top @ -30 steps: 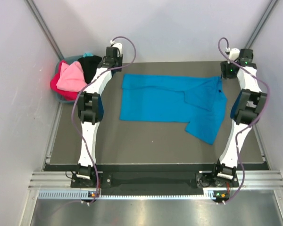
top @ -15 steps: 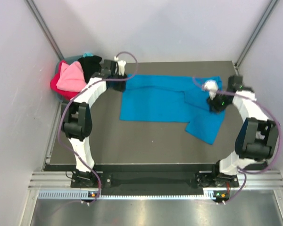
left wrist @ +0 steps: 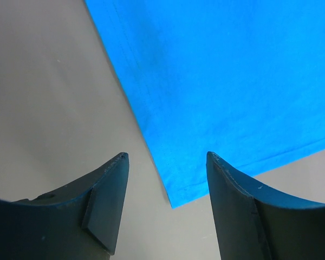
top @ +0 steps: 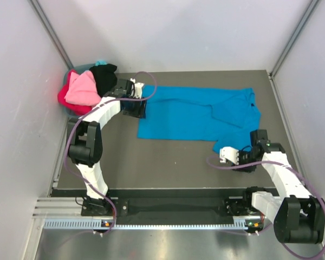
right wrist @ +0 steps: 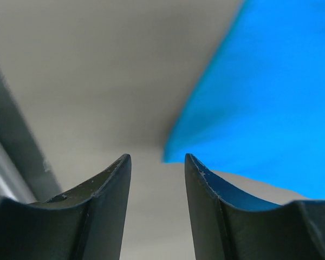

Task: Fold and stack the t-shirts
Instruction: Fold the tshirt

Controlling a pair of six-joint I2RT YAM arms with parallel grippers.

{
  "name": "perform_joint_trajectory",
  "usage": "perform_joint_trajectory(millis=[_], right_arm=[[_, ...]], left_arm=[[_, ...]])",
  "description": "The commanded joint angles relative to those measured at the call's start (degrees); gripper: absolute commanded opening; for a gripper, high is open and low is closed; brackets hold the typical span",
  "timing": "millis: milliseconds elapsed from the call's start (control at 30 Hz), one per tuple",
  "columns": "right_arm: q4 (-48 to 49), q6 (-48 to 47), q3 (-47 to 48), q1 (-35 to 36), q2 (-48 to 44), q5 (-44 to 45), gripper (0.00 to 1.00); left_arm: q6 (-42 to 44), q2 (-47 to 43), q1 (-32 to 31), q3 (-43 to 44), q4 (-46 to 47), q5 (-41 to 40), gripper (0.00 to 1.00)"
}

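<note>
A bright blue t-shirt lies spread across the middle of the table, with one flap reaching toward the near right. My left gripper hovers at the shirt's left edge. In the left wrist view its jaws stand open over a corner of the blue cloth. My right gripper is low at the shirt's near-right tip. In the right wrist view it is open, and the blue cloth's tip sits just beyond the fingertips. Neither gripper holds anything. Pink, red and black t-shirts are piled at the far left.
The pile sits in a teal basket in the far-left corner against the white wall. Walls close in the table on the left, right and back. A metal rail runs along the near edge by the arm bases.
The right arm swung from the far right, across the shirt, down to its near-right tip. The left gripper came down to the shirt's left edge and opened wider.
</note>
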Motion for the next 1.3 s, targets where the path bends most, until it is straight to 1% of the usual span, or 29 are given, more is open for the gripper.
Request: perform_joint_trajectory(millis=[0,200,533,667,700,733,800,833,933,967,1033,1067,1167,1267], right_arm=[[-0.63,-6.38,-2.55,0.64,-1.31,2.98,0.45],[2.89,-3.14,-3.26,0.64,1.59,3.69,0.45],[7.10,-1.73,-1.50,-0.06,5.01,5.27,0.44],[8.51,-1.37,-1.32,-0.94,7.82,6.32,0.42],[8.69,-1.37,-1.32,-1.29,8.44,6.59,0.40],[8.78,-1.37,-1.32,-1.47,9.05,7.03,0.33],[8.69,-1.02,-0.80,-1.82,10.72,7.38,0.24],[8.95,-0.76,-0.54,-1.99,11.08,7.56,0.15],[8.52,0.73,1.39,-2.35,11.52,7.30,0.03],[8.08,1.52,2.18,-2.52,11.26,7.12,0.01],[6.07,2.23,5.08,-3.05,10.64,6.25,0.00],[5.27,2.93,6.05,-3.14,9.95,6.07,0.00],[2.90,4.33,9.74,-3.23,8.71,5.27,0.00],[1.75,5.56,12.21,-3.23,8.01,4.57,0.00]], left_arm=[[-0.38,-2.89,0.10,1.46,1.36,-0.51,0.64],[-0.29,-3.42,0.10,0.41,1.54,-1.13,0.64],[0.15,-3.15,0.18,-0.39,2.15,-1.31,0.63],[0.50,-2.80,0.18,-0.30,2.16,-1.22,0.63],[0.33,-2.63,0.18,-0.21,1.81,-1.22,0.63],[0.41,-2.45,0.27,0.05,1.54,-1.13,0.63],[0.15,-2.36,0.27,-0.03,0.67,-0.96,0.62],[-0.11,-2.71,0.53,-0.47,0.57,-0.52,0.62],[-1.08,-4.55,1.50,-2.84,-1.09,1.32,0.61],[-4.30,-5.08,1.94,-4.41,-1.79,1.85,0.62],[-7.65,-7.01,3.77,-6.44,-3.20,3.61,0.61],[-11.50,-7.72,4.57,-9.15,-3.55,5.36,0.61],[-17.58,-9.48,7.74,-13.81,-5.65,10.01,0.57],[-20.84,-9.74,9.50,-17.68,-4.45,12.57,0.57]])
